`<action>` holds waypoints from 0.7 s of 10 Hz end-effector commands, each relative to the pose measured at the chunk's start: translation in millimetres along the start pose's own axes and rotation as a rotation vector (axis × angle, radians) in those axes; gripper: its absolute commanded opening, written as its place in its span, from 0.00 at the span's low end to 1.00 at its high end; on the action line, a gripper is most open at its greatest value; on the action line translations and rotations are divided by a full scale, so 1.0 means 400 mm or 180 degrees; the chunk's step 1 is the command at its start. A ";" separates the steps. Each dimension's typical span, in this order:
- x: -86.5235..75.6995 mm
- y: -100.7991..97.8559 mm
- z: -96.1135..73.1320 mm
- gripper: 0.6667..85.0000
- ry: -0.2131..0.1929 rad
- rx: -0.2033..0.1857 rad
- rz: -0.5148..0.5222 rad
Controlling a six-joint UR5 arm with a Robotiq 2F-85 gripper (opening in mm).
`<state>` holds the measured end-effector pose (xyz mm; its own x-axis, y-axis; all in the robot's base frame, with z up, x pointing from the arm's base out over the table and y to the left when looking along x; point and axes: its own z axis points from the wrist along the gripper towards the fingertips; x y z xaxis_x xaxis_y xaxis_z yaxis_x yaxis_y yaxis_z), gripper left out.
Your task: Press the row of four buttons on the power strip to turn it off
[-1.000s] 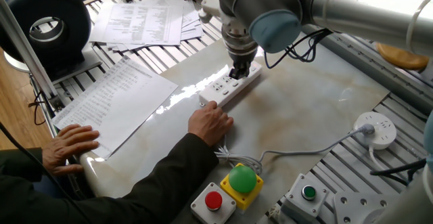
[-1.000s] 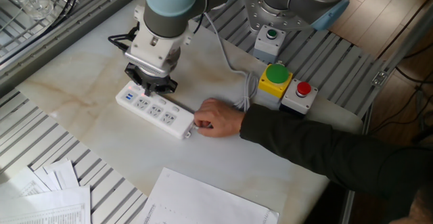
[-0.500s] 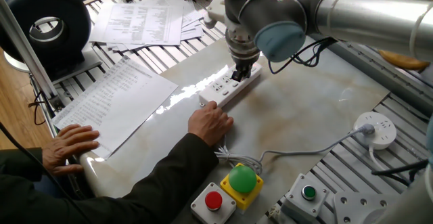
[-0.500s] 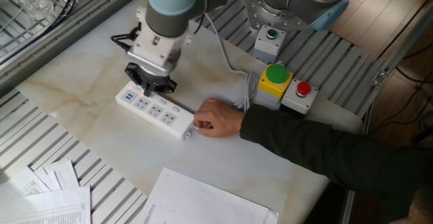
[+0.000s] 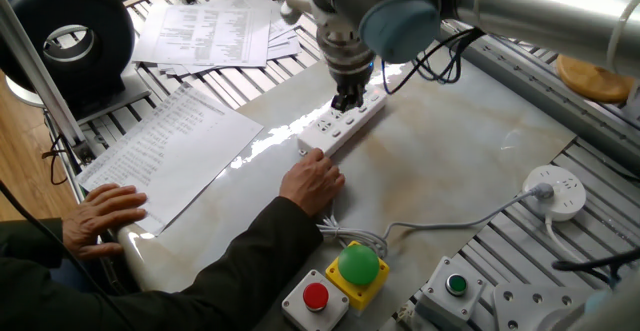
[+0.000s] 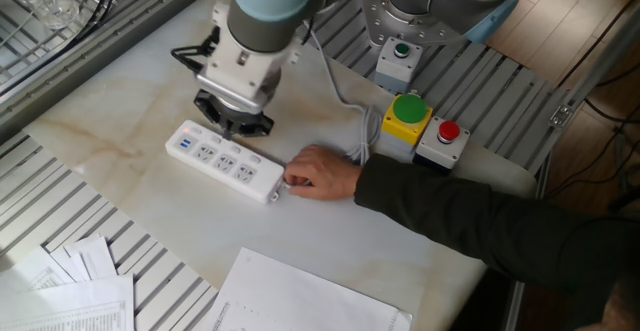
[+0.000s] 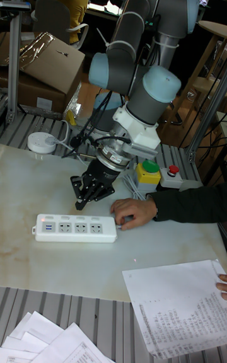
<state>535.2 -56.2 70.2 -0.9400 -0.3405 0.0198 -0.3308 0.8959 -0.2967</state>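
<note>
The white power strip (image 5: pixel 345 127) (image 6: pixel 224 160) (image 7: pixel 75 227) lies flat on the marble top. Its four buttons (image 7: pixel 70 218) form a line of small bumps along the strip's far long edge in the tall view. A person's hand (image 5: pixel 312 180) (image 6: pixel 321 171) (image 7: pixel 133 210) holds the cord end of the strip. My gripper (image 5: pixel 346 100) (image 6: pixel 236 127) (image 7: pixel 79 203) hangs just above and behind the button edge, clear of the strip. Its dark fingers come together to a point, shut on nothing.
A yellow box with a green button (image 5: pixel 358 268) (image 6: pixel 409 114), a grey box with a red button (image 5: pixel 315 298) (image 6: pixel 447 134) and a small green-button box (image 5: pixel 456 285) sit near the cord. A round socket puck (image 5: pixel 556 191) (image 7: pixel 41 142) and printed sheets (image 5: pixel 170 146) lie around.
My gripper has lifted a little and shifted slightly, so a bit more of the strip now shows. The person's hand and the strip have stayed put.
</note>
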 end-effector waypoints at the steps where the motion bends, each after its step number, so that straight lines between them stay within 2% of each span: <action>1: -0.007 -0.058 0.040 0.00 -0.0089 0.0031 -0.0139; 3: -0.001 -0.093 0.076 0.00 -0.0149 0.0077 -0.0234; 7: 0.004 -0.184 0.087 0.00 -0.0218 0.0132 -0.0505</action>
<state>554.0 -111.1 57.8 -0.8908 -0.4543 0.0102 -0.4320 0.8395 -0.3296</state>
